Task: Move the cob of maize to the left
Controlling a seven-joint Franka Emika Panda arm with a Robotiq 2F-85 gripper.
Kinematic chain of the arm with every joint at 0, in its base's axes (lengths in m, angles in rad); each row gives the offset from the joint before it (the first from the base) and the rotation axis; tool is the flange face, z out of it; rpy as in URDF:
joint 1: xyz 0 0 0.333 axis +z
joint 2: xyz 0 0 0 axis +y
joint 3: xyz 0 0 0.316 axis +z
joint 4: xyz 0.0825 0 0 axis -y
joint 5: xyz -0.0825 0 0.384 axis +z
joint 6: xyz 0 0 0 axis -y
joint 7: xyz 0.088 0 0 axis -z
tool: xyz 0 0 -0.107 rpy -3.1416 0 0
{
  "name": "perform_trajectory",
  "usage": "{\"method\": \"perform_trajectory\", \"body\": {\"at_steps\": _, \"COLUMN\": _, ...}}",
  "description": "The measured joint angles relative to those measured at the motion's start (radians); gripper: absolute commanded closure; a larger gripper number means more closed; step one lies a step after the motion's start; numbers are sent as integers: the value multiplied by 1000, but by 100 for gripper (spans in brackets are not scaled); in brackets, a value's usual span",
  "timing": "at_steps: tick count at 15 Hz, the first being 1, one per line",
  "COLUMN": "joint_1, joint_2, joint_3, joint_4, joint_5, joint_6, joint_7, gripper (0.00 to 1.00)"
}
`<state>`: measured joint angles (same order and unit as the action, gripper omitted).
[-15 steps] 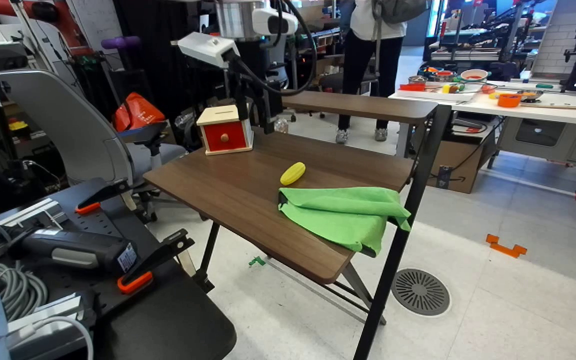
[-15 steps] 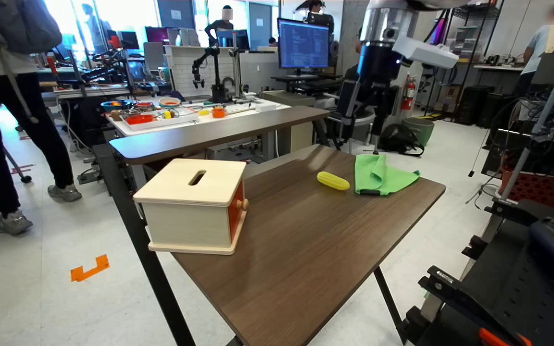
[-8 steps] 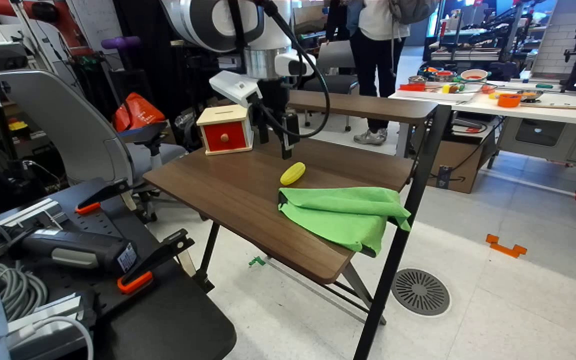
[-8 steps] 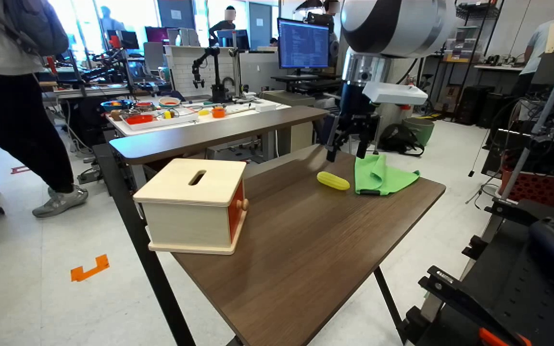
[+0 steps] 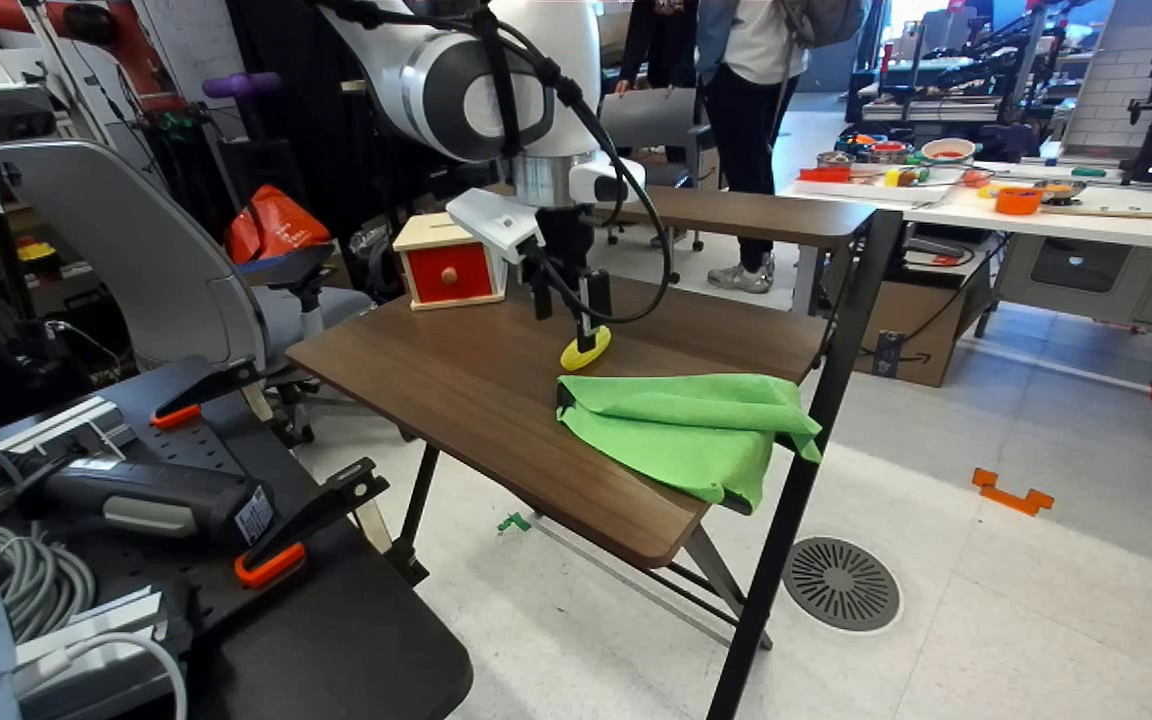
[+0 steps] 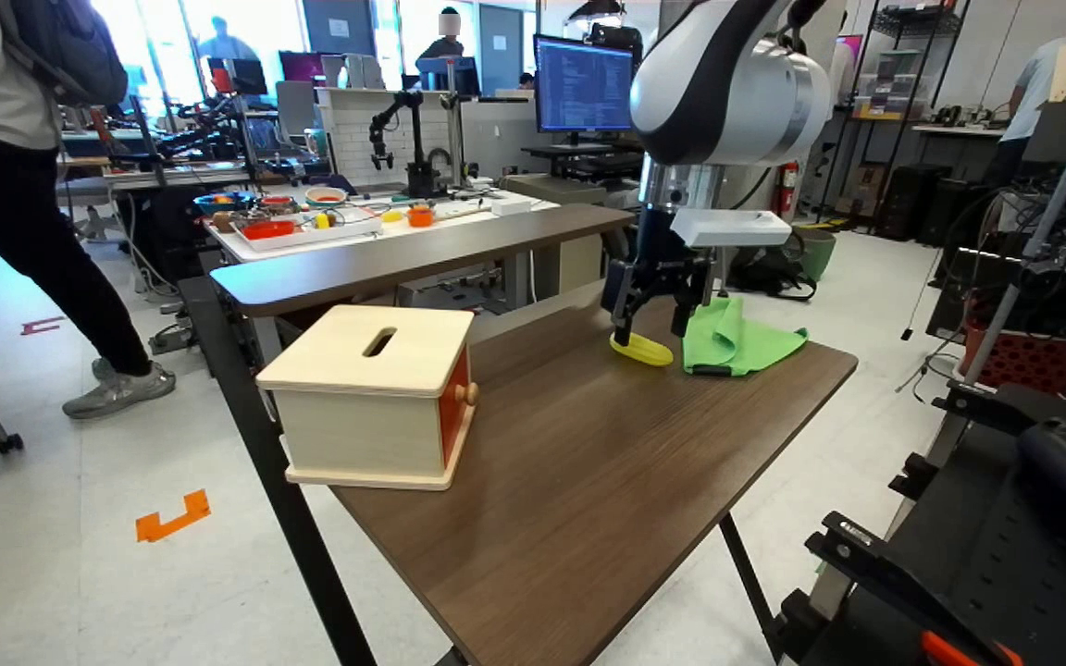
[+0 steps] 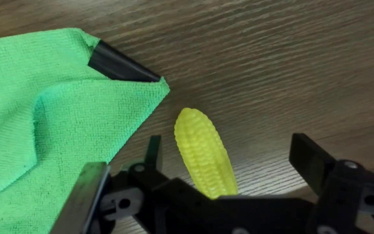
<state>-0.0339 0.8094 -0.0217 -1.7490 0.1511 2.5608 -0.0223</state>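
Note:
The yellow cob of maize (image 5: 573,359) lies on the brown table, beside the green cloth's near corner. It also shows in an exterior view (image 6: 646,351) and in the wrist view (image 7: 205,152), where its lower end is hidden by the gripper body. My gripper (image 7: 227,139) is open, its two fingers wide apart on either side of the cob, which lies nearer the left finger. No finger closes on it. In both exterior views the gripper (image 5: 565,328) (image 6: 651,336) hangs low over the cob, and one finger partly covers it. Whether the fingertips touch the table I cannot tell.
A green cloth (image 5: 681,430) lies beside the cob, hanging over the table's edge; it fills the left of the wrist view (image 7: 76,123). A wooden box with a red drawer (image 5: 451,272) (image 6: 357,425) stands on the table (image 6: 588,481). A raised shelf (image 6: 422,254) runs along one side.
My gripper has come down to the cob, moving right in an exterior view and left in another, and stays open. The cob, cloth and box have not moved. A person in the background has shifted.

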Motion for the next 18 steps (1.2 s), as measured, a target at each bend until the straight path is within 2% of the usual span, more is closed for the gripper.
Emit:
{"method": "perform_trajectory", "body": {"at_steps": 1, "joint_1": 1, "joint_2": 15, "joint_3": 0, "joint_4": 15, "joint_5": -7, "joint_6": 0, "joint_7": 6, "gripper": 0}}
{"method": "perform_trajectory", "body": {"at_steps": 2, "joint_1": 2, "joint_2": 30, "joint_3": -1, "joint_4": 30, "joint_5": -11, "joint_6": 0, "joint_7": 13, "gripper": 25}}
{"method": "perform_trajectory", "body": {"at_steps": 4, "joint_1": 4, "joint_2": 57, "joint_3": -1, "joint_4": 59, "joint_5": -16, "joint_6": 0, "joint_7": 19, "gripper": 34}}
{"method": "perform_trajectory", "body": {"at_steps": 5, "joint_1": 5, "joint_2": 69, "joint_3": -1, "joint_4": 73, "joint_5": -21, "joint_6": 0, "joint_7": 23, "gripper": 44}}
{"method": "perform_trajectory", "body": {"at_steps": 11, "joint_1": 9, "joint_2": 113, "joint_3": -5, "joint_4": 131, "joint_5": -50, "joint_6": 0, "joint_7": 39, "gripper": 88}}
{"method": "perform_trajectory", "body": {"at_steps": 15, "joint_1": 7, "joint_2": 112, "joint_3": -10, "joint_4": 139, "joint_5": -51, "joint_6": 0, "joint_7": 39, "gripper": 95}}
{"method": "perform_trajectory", "body": {"at_steps": 18, "joint_1": 8, "joint_2": 78, "joint_3": -10, "joint_4": 122, "joint_5": -52, "joint_6": 2, "joint_7": 38, "gripper": 93}}
